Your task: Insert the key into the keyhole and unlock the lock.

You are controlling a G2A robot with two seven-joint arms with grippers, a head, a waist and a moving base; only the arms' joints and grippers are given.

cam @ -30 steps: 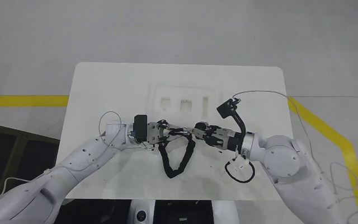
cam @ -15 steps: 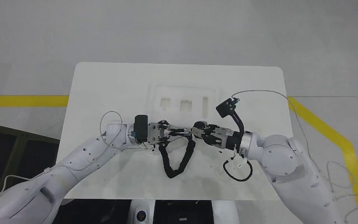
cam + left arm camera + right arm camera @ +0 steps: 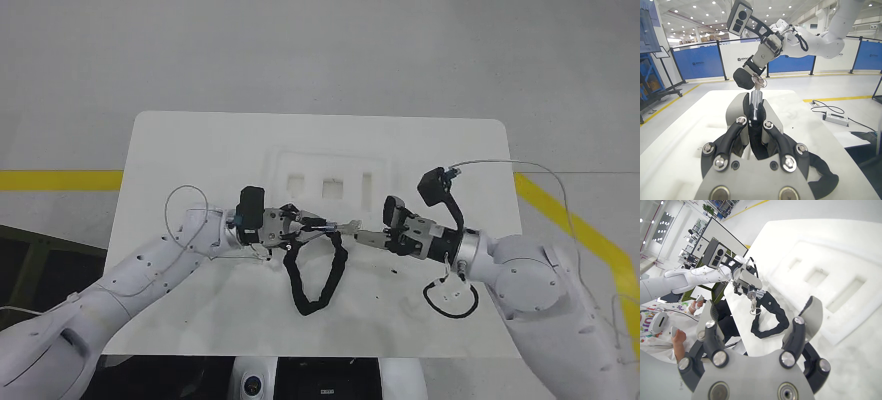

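Left gripper [image 3: 753, 110] is pressed together on the lock [image 3: 755, 97]: both fingers clamp the chrome barrel. It holds it above the table [image 3: 200, 160], around the middle, on the side nearer the robot. From the top view the left gripper [image 3: 290, 228] points the barrel toward the other arm.

Key [image 3: 753, 303] is seated in the keyhole [image 3: 750, 295] at the barrel's free end, with a ring [image 3: 755, 312] dangling off the bow. Same key in the left wrist view [image 3: 757, 81], sticking straight out of the barrel tip, and in the top view [image 3: 343, 228] between the two grippers.

Right gripper [image 3: 762, 305] is spread wide and pinches nothing. Its own wrist view shows a clear gap to the key, which lies in line between the two fingers. In the top view the right gripper [image 3: 378, 226] sits just beside the key, on the robot's right of it. In the left wrist view one black pad [image 3: 743, 81] looks close behind the bow — can't tell contact from that angle.

Chain [image 3: 318, 285], in a black fabric sleeve, hangs off the lock in a closed loop, with the far end of the loop in the air above the table toward the robot. Its chrome end plug sits against the barrel next to the keyhole. Can't tell whether the lock is turned or released.

Tray [image 3: 275, 170] — white foam with three rectangular pockets — lies on the table beyond the grippers, apart from the lock and chain.
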